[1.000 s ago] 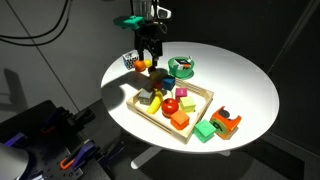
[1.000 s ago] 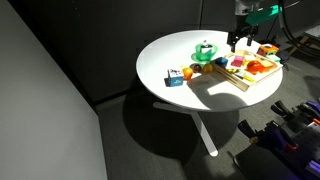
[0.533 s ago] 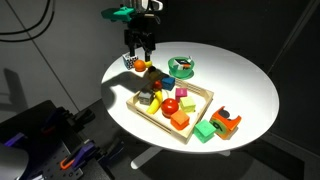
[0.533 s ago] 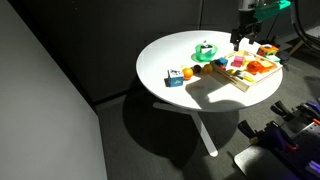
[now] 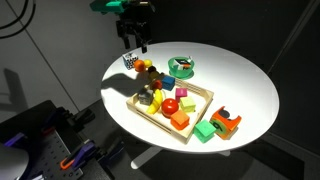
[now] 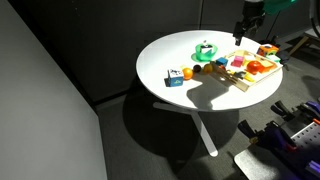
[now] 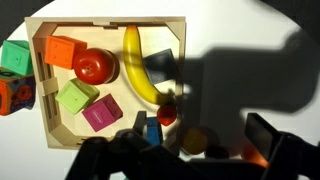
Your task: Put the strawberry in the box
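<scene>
The box (image 7: 110, 20) is a shallow light-wood tray holding a banana (image 7: 140, 70), a red round fruit, several coloured blocks and a blue block. It shows in both exterior views (image 5: 193, 88) (image 6: 243, 83). The strawberry (image 7: 166, 115) is small and red. It lies in shadow at the banana's end, near a corner of the box, seemingly inside the walls. My gripper (image 7: 199, 127) is open and empty. It hangs high above the table beside that corner in both exterior views (image 5: 135, 40) (image 6: 247, 25).
A round green bowl (image 5: 181, 67) stands behind the box. An orange ball (image 5: 143, 65) and a black-and-white cube (image 5: 130, 60) lie under the gripper. Green and orange toys (image 5: 218, 125) lie near the table's front edge. A blue cube (image 6: 174, 77) sits inside the box.
My gripper has risen from well above the toys at the box's corner and drawn back toward the table's edge. It stays open. The toys have not moved.
</scene>
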`<action>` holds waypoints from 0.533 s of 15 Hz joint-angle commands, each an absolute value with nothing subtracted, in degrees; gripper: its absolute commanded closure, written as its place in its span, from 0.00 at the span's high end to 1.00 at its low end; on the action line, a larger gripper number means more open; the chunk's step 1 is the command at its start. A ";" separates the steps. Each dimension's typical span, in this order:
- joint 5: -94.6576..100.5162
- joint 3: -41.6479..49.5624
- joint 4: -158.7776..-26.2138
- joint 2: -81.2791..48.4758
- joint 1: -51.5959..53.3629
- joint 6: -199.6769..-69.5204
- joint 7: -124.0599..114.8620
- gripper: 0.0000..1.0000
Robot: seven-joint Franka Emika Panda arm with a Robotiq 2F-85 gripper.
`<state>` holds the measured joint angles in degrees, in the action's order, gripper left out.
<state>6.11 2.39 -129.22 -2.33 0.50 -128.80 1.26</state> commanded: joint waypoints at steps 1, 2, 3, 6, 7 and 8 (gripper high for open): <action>4.27 1.82 -132.00 2.05 -0.10 -127.65 2.71 1.00; 3.81 1.78 -132.09 2.68 -0.06 -126.65 3.06 1.00; 3.37 1.76 -132.09 3.15 -0.02 -125.52 3.06 1.00; 2.78 1.58 -131.30 4.09 0.08 -120.91 1.97 1.00; 2.61 1.51 -131.14 4.41 0.10 -119.61 1.72 1.00; 2.62 1.45 -131.09 4.70 0.11 -118.78 1.54 1.00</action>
